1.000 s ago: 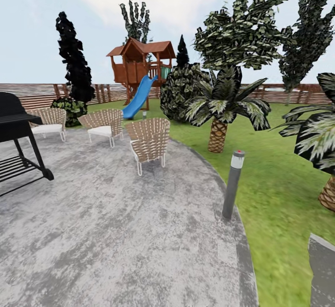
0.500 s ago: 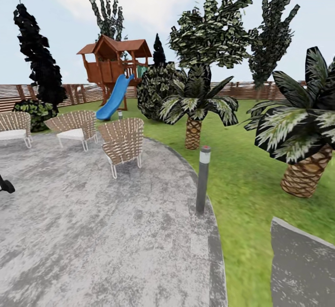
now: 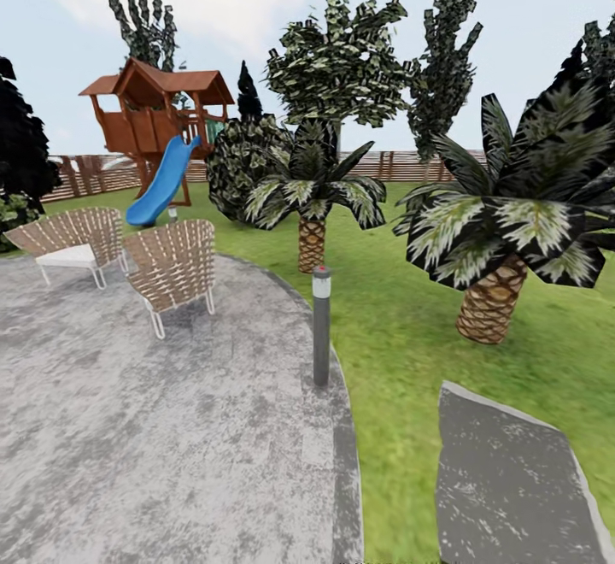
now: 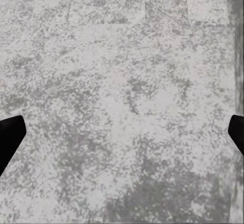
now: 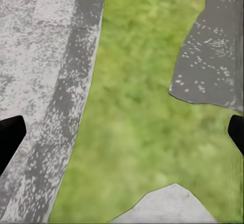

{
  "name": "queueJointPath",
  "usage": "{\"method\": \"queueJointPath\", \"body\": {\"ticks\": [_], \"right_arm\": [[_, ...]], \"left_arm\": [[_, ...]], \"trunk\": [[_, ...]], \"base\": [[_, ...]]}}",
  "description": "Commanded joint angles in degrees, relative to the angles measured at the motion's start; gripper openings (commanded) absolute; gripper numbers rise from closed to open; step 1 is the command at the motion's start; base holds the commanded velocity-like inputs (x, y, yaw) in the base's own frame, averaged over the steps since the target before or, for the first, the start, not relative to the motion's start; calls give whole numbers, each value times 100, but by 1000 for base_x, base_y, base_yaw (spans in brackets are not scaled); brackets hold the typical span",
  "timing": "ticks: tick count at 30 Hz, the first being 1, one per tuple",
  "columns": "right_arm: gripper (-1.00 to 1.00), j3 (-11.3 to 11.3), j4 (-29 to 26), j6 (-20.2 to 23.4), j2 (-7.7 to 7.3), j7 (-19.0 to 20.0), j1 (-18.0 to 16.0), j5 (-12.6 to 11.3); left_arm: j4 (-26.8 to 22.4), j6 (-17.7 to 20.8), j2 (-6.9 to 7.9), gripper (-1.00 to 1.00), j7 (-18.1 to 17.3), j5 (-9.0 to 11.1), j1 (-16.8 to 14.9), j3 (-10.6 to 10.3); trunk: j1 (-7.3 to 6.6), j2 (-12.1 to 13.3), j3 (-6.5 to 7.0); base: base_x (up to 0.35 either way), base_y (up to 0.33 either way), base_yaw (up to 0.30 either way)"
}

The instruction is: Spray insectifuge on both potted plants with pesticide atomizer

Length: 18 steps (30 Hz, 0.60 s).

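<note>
Your head view looks across the garden: grey paving (image 3: 171,427), lawn (image 3: 401,325), two wicker chairs (image 3: 171,269), a bollard light (image 3: 321,325) and two palms (image 3: 500,231). Your left gripper (image 4: 122,132) hangs spread wide over paving, your right gripper (image 5: 122,132) equally wide over grass, both empty.

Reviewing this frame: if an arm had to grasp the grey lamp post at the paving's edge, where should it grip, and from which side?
Probably mid-height on the lamp post, below its pale cap, coming in level from the paving side nearest the camera. It is a slim round column standing upright.
</note>
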Motion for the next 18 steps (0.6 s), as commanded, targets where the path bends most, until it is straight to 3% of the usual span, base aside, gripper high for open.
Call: {"method": "queueJointPath", "body": {"ticks": [1, 18], "right_arm": [[100, -2, 7, -20, 1, -3, -5, 2], [100, -3, 7, -27, 1, -3, -5, 2]], "left_arm": [[2, -19, 2, 100, -2, -4, -2, -4], [2, -19, 1, 100, -2, 24, -2, 17]], "trunk": [[0, -3, -6], [44, -83, -42]], "base": [[0, -157, -267], [0, -20, -267]]}}
